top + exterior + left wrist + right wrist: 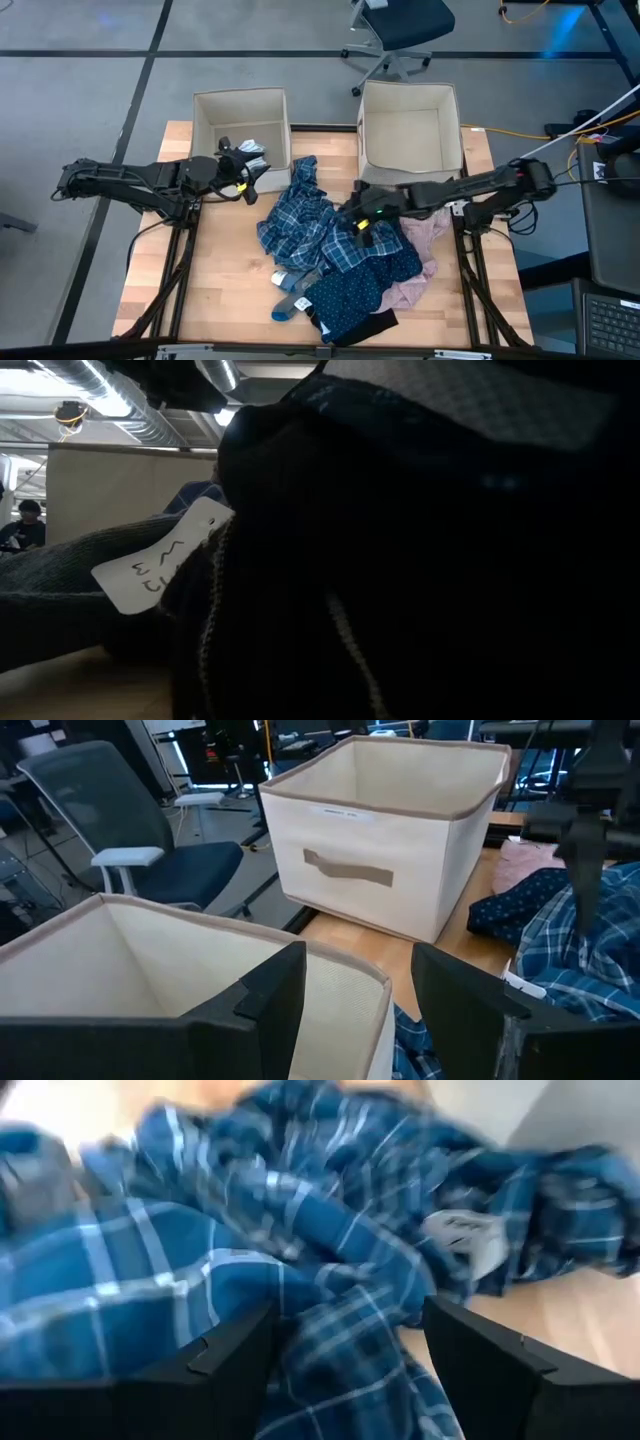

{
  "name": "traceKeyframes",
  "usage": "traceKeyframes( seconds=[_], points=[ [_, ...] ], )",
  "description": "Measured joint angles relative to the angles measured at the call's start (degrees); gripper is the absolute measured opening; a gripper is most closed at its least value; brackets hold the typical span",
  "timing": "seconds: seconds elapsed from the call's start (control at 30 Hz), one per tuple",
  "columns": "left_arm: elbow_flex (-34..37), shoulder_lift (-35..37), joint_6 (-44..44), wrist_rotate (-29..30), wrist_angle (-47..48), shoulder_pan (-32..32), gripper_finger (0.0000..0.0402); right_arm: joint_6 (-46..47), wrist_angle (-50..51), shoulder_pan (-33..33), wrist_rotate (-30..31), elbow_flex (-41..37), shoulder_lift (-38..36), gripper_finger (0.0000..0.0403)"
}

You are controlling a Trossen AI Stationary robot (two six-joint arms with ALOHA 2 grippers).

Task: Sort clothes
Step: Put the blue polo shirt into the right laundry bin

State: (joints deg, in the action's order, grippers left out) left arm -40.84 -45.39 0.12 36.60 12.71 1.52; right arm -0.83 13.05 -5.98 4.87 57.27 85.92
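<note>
**Soft heap, best taken at a raised fold**

The clothes lay heaped mid-table: a crumpled blue-and-white plaid shirt (pixel 300 215), a navy dotted fabric (pixel 352 292) and a pale pink garment (pixel 425 238). They looked light and limp, likely to drape and drag neighbours along, so a bunched ridge seemed the best hold. The right gripper (pixel 345 1355) hung over the plaid shirt with fingers spread, empty. The left gripper (pixel 350 1000), also spread and empty, sat at the left beige fabric box (pixel 205 105).
</note>
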Motion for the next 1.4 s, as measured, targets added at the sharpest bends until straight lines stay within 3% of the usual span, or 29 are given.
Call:
traceKeyframes(
  seconds=[0.37, 0.57, 0.73, 0.9, 1.13, 1.4],
  points=[
    [0.0, -0.1, -0.1, 0.0, -0.1, 0.0, 0.0175, -5.6, -0.4, 3.2, 4.8, 9.9, 14.1, 0.0253],
    [0.0, -0.1, -0.3, 0.0, -0.1, 0.0, 0.0175, -5.7, -4.8, 5.8, -1.2, 10.9, 18.3, 0.0253],
    [0.0, -0.1, -2.2, 0.0, 0.1, 0.0, 0.0175, -5.9, -6.0, 6.9, -2.5, 10.9, 21.1, 0.0249],
    [0.0, -0.1, -2.2, -0.1, 0.2, 0.0, 0.0175, -10.1, -6.2, 6.8, -2.5, 10.9, 23.3, 0.0186],
    [0.0, -0.1, -1.8, -0.1, 0.1, 0.0, 0.0175, -11.8, -6.2, 6.8, -2.4, 10.9, 23.9, 0.0021],
    [0.0, -0.1, -1.8, -0.1, 0.1, 0.0, 0.0175, -14.7, -5.8, 5.4, 1.6, 10.8, 20.3, 0.0010]
  ],
)
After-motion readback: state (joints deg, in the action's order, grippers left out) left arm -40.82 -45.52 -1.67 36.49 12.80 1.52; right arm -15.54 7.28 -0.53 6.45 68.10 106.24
